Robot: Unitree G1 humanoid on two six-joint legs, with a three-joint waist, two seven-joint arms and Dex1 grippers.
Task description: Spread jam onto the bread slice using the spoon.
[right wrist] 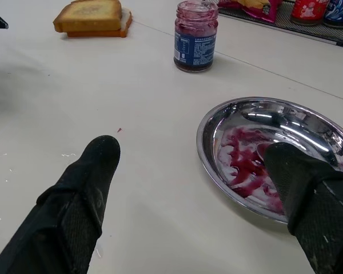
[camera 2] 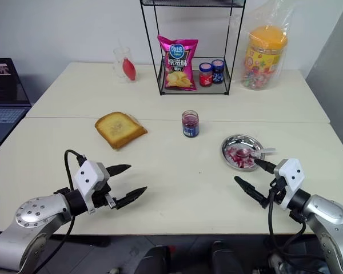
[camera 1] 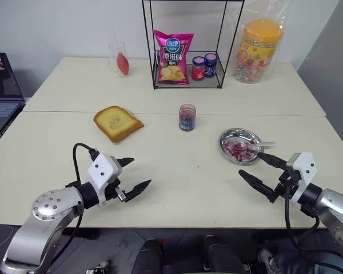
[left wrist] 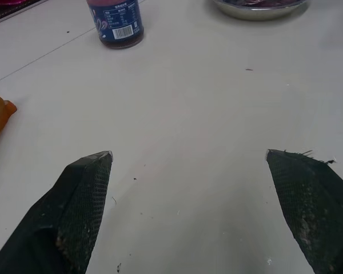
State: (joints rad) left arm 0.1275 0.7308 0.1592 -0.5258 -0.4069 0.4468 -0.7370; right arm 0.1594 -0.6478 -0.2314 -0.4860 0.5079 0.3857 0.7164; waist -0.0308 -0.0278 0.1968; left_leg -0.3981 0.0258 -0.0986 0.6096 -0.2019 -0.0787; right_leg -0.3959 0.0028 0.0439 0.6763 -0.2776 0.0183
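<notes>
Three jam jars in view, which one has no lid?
The jam jar standing alone on the table between the bread slice and metal dish; the two shelf jars are capped.

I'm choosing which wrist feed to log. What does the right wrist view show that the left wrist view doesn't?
Right wrist view alone: the whole bread slice, the red smears inside the metal dish, and two lidded jars on the wire shelf. Left wrist view alone: the left hand, open over bare table. Both share the jam jar, the dish and the table.
</notes>
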